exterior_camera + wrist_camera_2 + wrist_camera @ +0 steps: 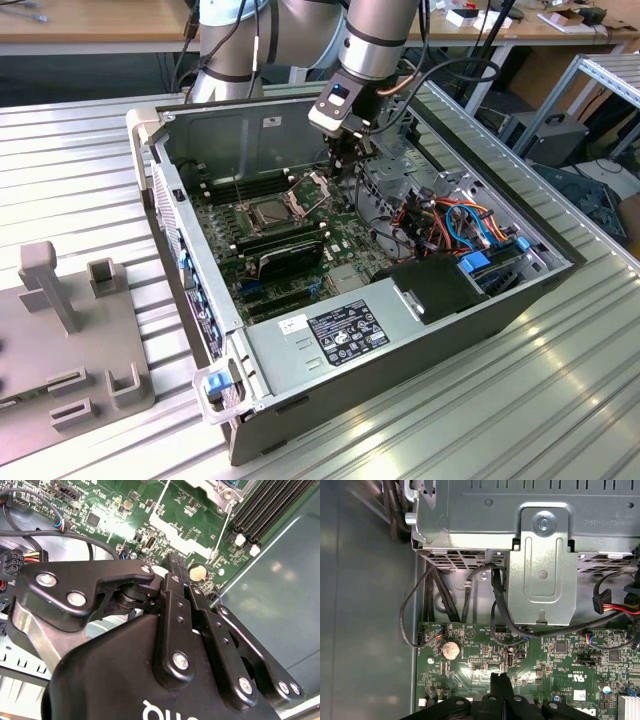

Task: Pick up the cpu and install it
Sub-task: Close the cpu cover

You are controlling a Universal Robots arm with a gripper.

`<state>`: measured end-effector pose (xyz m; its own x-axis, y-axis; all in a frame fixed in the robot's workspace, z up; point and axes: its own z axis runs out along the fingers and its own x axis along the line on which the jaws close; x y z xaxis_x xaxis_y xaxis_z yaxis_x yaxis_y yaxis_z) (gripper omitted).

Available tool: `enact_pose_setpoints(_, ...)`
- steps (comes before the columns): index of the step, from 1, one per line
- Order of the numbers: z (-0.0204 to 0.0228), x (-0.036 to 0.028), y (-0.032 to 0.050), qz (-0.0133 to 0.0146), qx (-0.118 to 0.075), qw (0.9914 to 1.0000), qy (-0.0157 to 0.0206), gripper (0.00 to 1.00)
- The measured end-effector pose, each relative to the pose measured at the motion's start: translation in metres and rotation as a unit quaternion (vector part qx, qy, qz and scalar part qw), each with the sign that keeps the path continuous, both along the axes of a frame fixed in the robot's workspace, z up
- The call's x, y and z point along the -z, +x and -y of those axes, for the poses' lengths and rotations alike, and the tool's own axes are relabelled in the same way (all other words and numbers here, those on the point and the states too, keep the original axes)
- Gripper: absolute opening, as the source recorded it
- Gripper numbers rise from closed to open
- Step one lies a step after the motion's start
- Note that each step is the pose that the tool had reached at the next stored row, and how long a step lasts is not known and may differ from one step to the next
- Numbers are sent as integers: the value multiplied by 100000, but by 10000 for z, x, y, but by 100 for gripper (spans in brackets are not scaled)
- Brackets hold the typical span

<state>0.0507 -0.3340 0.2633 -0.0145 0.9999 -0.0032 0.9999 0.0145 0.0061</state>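
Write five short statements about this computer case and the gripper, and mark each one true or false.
1. The gripper hangs over the green motherboard. True.
2. The computer case is closed. False: it lies open, its inside exposed.
3. A round coin battery sits on the motherboard. True.
4. The case rests on a wooden floor. False: it rests on a ribbed metal table.
5. The gripper clamps the orange cables. False: they lie apart from it, toward the exterior view's right.
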Motion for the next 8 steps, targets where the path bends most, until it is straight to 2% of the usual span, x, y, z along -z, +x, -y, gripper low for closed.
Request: enact_pose_setpoints(8,0,0,4,2,-1,100000,7,11)
